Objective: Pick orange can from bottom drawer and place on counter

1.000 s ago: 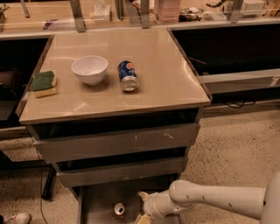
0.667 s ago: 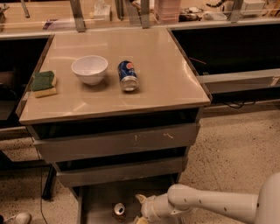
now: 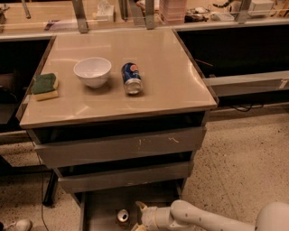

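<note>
The orange can stands upright on the floor of the pulled-out bottom drawer, at the lower edge of the view; only its silver top and a little of its side show. My gripper reaches into the drawer from the right, just right of the can. Its fingers are spread, one behind and one in front, and they are not closed on the can. The beige counter tops the grey drawer unit above.
On the counter are a white bowl, a blue can lying on its side and a green-yellow sponge. Two shallower grey drawers overhang the bottom drawer. A cluttered shelf runs behind. Speckled floor lies to the right.
My arm has reached further left into the bottom drawer, bringing the gripper close to the orange can. The can and the counter items have not moved.
</note>
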